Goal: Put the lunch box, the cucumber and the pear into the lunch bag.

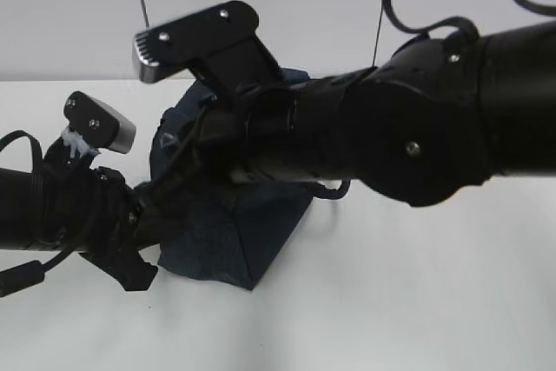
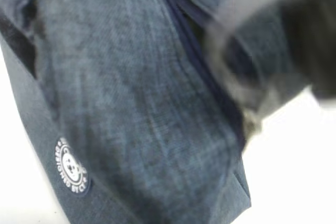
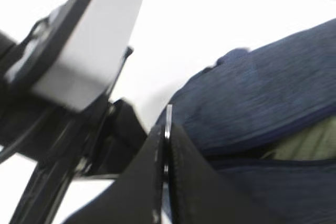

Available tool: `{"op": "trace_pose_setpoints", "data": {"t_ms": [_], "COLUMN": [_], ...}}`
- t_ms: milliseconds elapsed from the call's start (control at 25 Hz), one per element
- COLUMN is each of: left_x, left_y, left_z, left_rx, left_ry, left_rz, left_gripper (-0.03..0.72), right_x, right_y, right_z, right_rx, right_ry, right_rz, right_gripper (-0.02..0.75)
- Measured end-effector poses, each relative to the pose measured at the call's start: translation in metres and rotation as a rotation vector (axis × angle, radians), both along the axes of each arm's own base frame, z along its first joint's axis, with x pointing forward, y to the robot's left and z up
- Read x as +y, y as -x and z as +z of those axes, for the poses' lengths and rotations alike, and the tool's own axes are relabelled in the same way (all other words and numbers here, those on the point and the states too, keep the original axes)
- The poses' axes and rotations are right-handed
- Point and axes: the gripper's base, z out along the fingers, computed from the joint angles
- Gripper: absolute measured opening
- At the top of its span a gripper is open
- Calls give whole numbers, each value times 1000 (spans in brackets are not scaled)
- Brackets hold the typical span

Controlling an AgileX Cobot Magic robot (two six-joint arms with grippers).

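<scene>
Bag (image 1: pixel 248 241) sits mid-table (image 1: pixel 417 301), dark navy, mostly hidden behind both arms in the exterior view. Only its lower front corner and part of the top edge show there.

Right gripper (image 3: pixel 165 150): fingers pressed flat together, their own thin silver tips sticking up. So shut and empty. It sits right over the bag's top; the zipper seam runs just beside it. Through the opening at the right edge of the right wrist view there's a pale green surface (image 3: pixel 310 142) inside the bag; can't say what it is.

Left gripper: not clearly visible. Left wrist view is filled with bag fabric and a round white logo patch (image 2: pixel 71 166), plus a blurred dark shape (image 2: pixel 310 35) top right. It's clenched; can't tell if it holds anything.

Cucumber, pear: not visible in any view.
</scene>
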Motion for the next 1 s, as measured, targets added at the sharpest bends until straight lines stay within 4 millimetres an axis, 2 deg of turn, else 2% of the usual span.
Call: {"op": "trace_pose_setpoints", "data": {"t_ms": [440,720,1000], "left_x": [1,2,2], "left_y": [9,13,13], "left_z": [-7,-10,-10], "left_rx": [34,50,50], "left_ry": [10,12,12], "left_rz": [-17,-24,-24], "left_gripper": [-10,-12,-13], "right_x": [-48,-52,-71], "right_y": [-70,-126,-195], "right_z": [28,21,-2], "right_rx": [-50,-5,100], "right_ry": [-43,-1,38], "right_rz": [-213,-290,-397], "right_gripper": [6,6,6]}}
